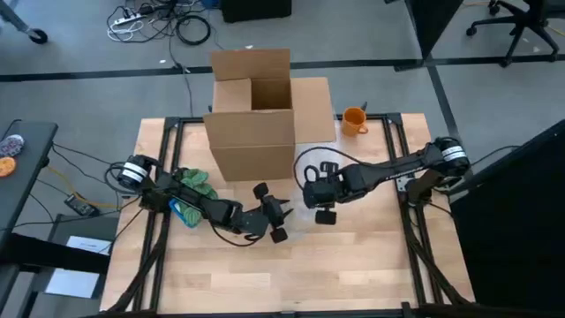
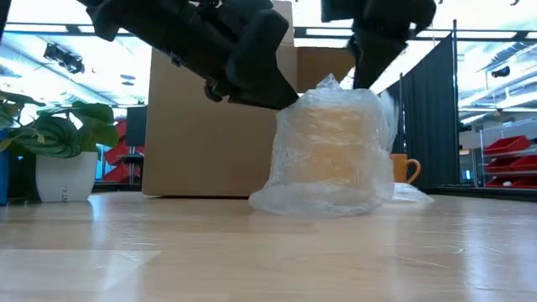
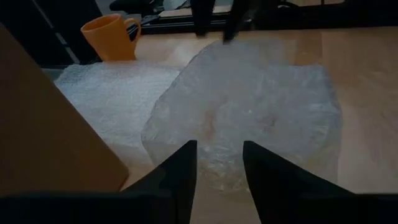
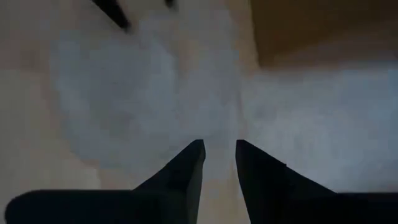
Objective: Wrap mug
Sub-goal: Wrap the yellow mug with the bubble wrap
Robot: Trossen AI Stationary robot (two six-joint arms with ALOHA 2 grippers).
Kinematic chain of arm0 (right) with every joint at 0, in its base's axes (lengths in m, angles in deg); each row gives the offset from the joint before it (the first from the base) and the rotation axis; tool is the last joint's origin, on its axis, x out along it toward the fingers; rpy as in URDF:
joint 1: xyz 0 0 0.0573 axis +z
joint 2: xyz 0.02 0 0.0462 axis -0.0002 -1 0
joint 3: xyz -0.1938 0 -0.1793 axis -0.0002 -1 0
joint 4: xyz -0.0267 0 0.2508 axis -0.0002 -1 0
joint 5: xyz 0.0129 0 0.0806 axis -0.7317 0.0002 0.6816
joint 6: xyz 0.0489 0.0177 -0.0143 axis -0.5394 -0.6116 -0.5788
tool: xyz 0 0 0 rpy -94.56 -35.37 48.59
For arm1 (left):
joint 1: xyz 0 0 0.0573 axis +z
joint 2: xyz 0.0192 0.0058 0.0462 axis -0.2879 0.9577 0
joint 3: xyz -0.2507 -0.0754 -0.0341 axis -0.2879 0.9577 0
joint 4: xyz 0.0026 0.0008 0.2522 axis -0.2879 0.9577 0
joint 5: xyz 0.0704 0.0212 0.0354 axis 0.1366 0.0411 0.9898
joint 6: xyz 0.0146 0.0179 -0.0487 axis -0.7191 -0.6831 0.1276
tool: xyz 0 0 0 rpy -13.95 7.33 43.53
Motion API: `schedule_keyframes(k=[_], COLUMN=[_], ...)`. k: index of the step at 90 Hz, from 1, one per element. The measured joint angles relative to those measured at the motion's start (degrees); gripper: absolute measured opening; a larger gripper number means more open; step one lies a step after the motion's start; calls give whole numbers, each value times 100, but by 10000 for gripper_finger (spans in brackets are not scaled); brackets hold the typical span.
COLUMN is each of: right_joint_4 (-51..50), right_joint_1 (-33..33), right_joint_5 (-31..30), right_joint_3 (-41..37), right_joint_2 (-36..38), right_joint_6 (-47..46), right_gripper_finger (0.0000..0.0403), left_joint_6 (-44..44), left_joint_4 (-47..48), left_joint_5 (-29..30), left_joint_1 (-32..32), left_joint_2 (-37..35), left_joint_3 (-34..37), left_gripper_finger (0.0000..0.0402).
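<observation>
Mug point(image 2: 334, 149) sits in bubble wrap point(image 2: 289, 198) mid-tabletop, just in front of box point(image 1: 252, 110). Your L gripper point(image 3: 219, 163) narrow gap, empty, at the wrap; R gripper point(image 4: 219, 163) same, opp. side.

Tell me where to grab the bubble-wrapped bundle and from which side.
Probably best: grip the wrapped bundle across its upright middle, coming down from above. It stands like a squat cylinder, and the loose wrap flared at its base offers no firm hold. Both end effectors hover near its top.
</observation>
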Motion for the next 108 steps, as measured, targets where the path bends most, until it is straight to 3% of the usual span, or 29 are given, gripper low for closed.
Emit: schedule_keyframes(k=[26, 52, 89, 108], right_joint_4=[1092, 3002, 3221, 3085], right_joint_1=[1, -27, -25, 14], right_joint_5=[553, 1098, 1141, 1099], right_joint_3=[-688, -1346, -1333, -1335], right_joint_2=[6, -56, -613, -585], right_joint_6=[47, 215, 410, 408], right_gripper_finger=[73, 72, 72, 72], left_joint_6=[20, 20, 85, -642], left_joint_4=[-15, -141, -198, 56], left_joint_5=[0, -5, -82, -116], left_joint_1=[0, 0, 7, -150], left_joint_2=[0, 0, 261, -555], left_joint_3=[0, 0, -15, 7], left_gripper_finger=[117, 117, 117, 117])
